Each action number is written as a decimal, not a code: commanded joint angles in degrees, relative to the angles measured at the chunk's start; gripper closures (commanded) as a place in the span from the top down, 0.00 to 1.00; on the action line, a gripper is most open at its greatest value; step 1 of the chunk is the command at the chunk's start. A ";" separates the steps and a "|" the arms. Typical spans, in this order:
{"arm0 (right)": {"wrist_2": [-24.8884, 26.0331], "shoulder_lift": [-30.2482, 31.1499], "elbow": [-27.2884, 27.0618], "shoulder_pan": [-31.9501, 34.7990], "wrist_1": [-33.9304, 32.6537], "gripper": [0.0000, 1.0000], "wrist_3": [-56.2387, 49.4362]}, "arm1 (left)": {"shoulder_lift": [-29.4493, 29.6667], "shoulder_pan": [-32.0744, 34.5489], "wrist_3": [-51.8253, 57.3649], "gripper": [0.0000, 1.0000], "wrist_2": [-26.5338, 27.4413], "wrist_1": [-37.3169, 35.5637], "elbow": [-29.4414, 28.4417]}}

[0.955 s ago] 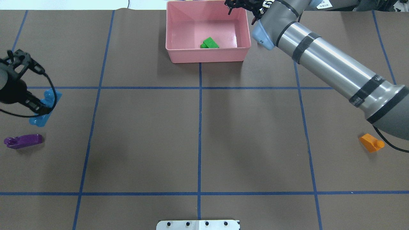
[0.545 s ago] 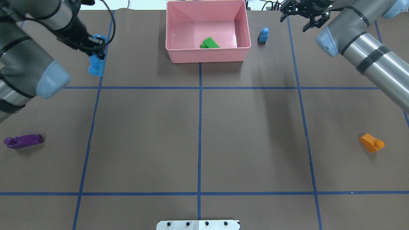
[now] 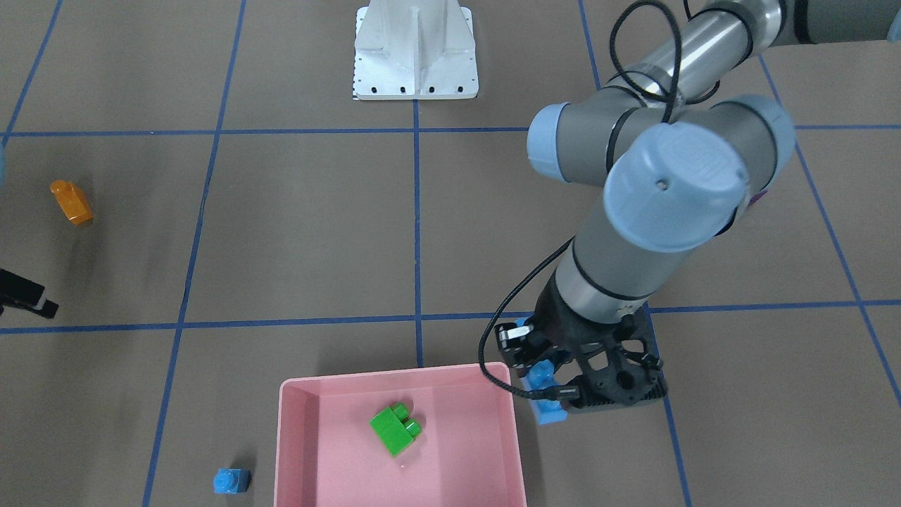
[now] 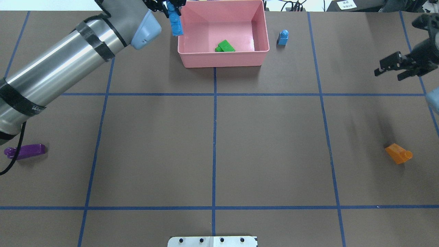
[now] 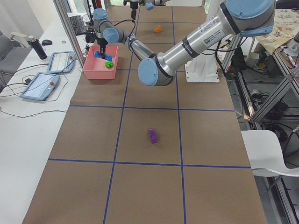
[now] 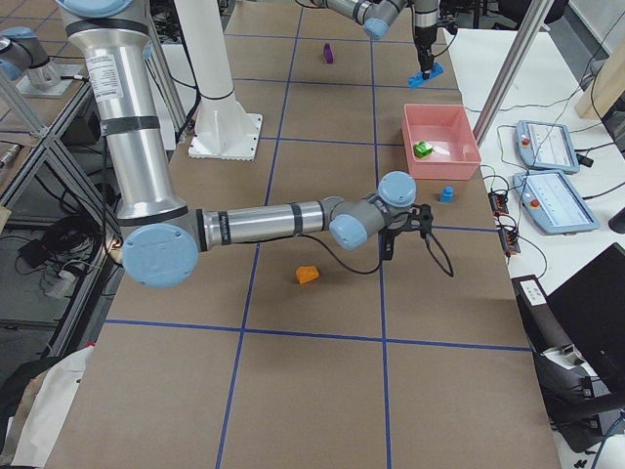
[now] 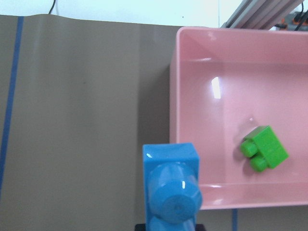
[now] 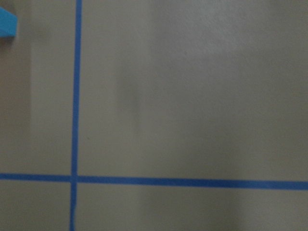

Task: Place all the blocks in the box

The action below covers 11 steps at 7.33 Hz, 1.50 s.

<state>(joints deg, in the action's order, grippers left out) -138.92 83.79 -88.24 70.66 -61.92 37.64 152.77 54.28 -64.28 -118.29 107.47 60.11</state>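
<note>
My left gripper (image 4: 174, 13) is shut on the long blue brick (image 4: 176, 23) and holds it above the left rim of the pink box (image 4: 223, 60). The left wrist view shows that brick (image 7: 171, 187) over the box's left wall (image 7: 174, 120). The green brick (image 4: 225, 46) lies inside the box. The small blue brick (image 4: 283, 37) stands on the table just right of the box. The purple brick (image 4: 24, 151) lies far left and the orange brick (image 4: 398, 153) far right. My right gripper (image 4: 391, 68) is open and empty above the right side of the table.
The white base plate (image 4: 212, 241) sits at the table's near edge. Blue tape lines cross the brown table cover. The right wrist view is blurred and shows only table, tape and a blue corner (image 8: 6, 24).
My left arm has carried the long blue brick from the table's left side up to the box's left rim. My right arm has drawn back from the box to the right side.
</note>
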 commanded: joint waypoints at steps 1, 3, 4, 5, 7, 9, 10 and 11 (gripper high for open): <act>-0.13 15.56 -8.06 -0.70 0.30 1.00 -8.96 | 3.67 -4.96 -5.59 0.00 12.01 10.65 -8.41; -2.74 20.53 -9.14 -3.33 0.48 1.00 -12.85 | 4.64 -7.77 -5.68 0.37 18.86 15.56 -12.80; -3.28 20.45 -9.40 -5.25 0.57 1.00 -12.77 | 4.99 -7.87 -5.60 0.72 18.88 15.67 -12.82; -2.59 19.75 -9.49 -8.40 0.65 1.00 -12.94 | 5.17 -7.87 -5.51 0.83 18.88 15.58 -12.73; 2.75 19.74 -10.02 -11.94 0.92 1.00 -17.65 | 5.26 -7.78 -5.68 0.99 18.97 15.23 -12.65; 3.91 19.66 -9.50 -13.35 0.92 1.00 -18.75 | 5.26 -7.61 -5.51 0.99 18.89 15.23 -12.12; 3.92 19.31 -9.41 -13.88 0.92 1.00 -18.40 | 5.09 -7.17 -5.16 0.99 18.45 14.62 -10.29; 3.83 18.35 -9.32 -14.23 0.75 1.00 -17.96 | 4.56 -5.25 -2.20 0.99 13.14 8.61 -7.23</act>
<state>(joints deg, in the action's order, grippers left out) -135.20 103.04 -97.71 57.05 -61.03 19.32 157.79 47.38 -68.89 -100.91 120.90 49.86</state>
